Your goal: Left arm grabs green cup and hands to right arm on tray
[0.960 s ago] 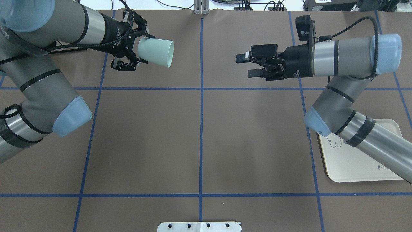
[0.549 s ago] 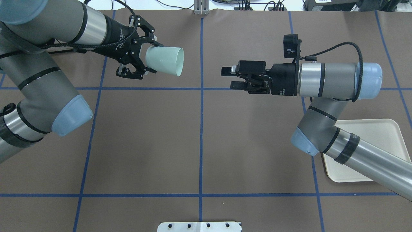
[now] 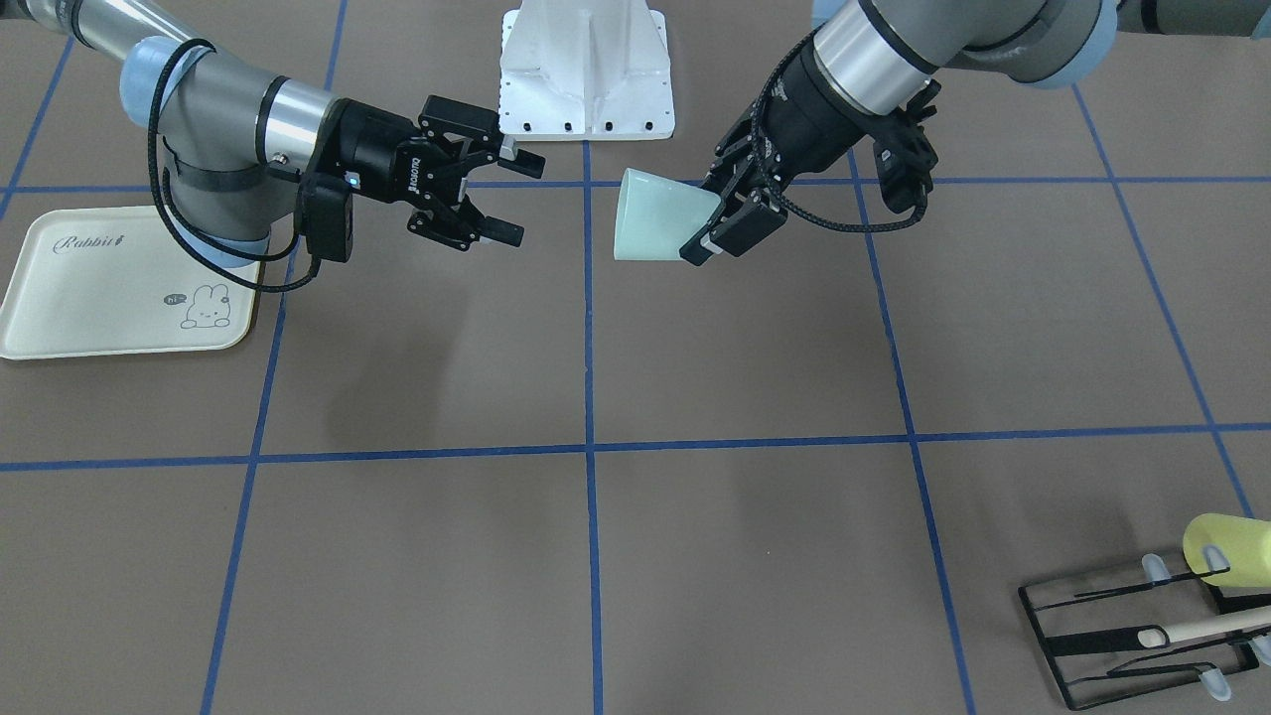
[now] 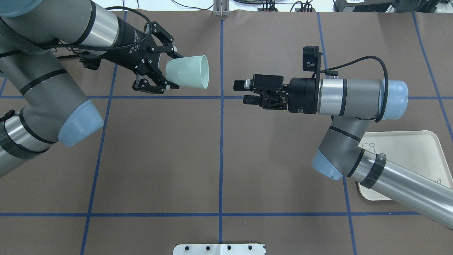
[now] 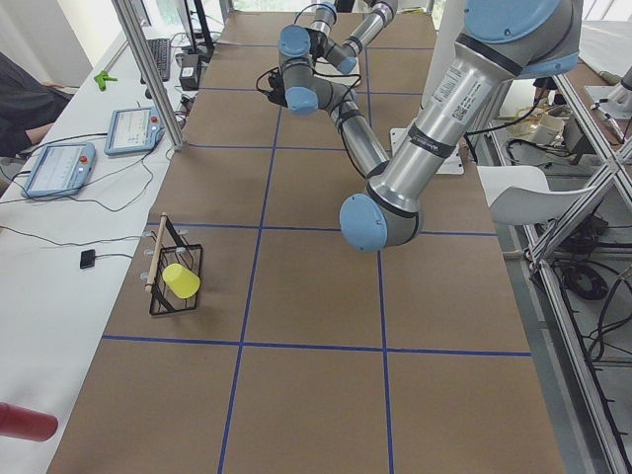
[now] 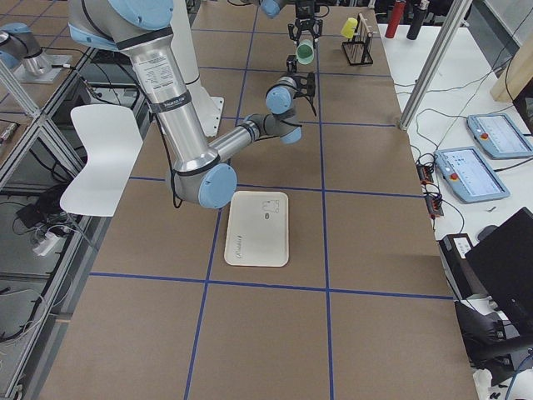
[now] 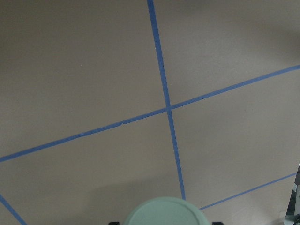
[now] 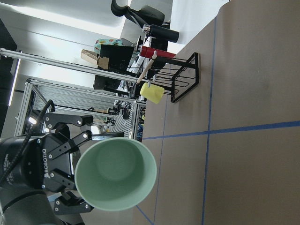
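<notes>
I'm pinching the green cup (image 4: 189,72) by its base with my left gripper (image 4: 170,71), right gripper (image 4: 242,92) hovering spread near its rim, where bumping it could break this seemingly shallow hold.

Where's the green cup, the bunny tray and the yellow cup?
green cup (image 4: 187,73): overhead view, its side wall.
tray (image 3: 99,298): front-facing view, bare flat middle.
yellow cup (image 3: 1227,541): front-facing view, its side.

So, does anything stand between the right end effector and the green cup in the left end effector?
Nothing visible does. The left end effector holds the green cup sideways, mouth toward the right end effector, which is open. Only open air lies between them.
</notes>
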`<action>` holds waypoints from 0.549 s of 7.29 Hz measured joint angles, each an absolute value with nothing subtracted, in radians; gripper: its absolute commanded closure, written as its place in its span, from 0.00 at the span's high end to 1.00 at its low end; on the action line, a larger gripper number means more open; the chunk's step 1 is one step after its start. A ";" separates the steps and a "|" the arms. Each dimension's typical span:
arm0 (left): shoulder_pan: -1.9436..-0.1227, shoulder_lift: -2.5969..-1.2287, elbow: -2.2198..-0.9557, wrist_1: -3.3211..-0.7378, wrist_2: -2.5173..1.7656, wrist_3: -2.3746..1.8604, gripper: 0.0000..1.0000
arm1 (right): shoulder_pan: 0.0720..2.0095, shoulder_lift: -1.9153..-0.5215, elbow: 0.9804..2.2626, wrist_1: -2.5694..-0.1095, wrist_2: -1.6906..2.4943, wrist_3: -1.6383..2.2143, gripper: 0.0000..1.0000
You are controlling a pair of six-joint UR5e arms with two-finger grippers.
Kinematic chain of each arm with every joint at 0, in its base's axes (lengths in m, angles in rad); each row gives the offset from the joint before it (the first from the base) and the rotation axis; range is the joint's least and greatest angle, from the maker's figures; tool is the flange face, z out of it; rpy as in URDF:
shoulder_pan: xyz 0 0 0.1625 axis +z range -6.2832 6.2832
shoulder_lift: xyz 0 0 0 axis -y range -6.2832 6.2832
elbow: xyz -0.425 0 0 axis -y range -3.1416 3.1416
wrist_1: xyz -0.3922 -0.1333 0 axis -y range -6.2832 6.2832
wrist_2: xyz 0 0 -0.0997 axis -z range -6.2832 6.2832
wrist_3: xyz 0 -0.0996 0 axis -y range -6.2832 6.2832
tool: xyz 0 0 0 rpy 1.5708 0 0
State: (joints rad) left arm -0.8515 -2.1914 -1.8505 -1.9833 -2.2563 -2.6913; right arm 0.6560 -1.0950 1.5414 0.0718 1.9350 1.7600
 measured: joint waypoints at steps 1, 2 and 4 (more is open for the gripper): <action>-0.852 -2.196 -1.849 -1.983 -2.259 -2.721 0.09 | 0.651 -1.093 1.540 0.072 1.933 1.759 0.96; -0.852 -2.199 -1.847 -1.984 -2.272 -2.746 0.10 | 0.648 -1.091 1.539 0.073 1.932 1.758 0.96; -0.850 -2.201 -1.841 -1.984 -2.310 -2.767 0.09 | 0.647 -1.089 1.539 0.073 1.925 1.758 0.95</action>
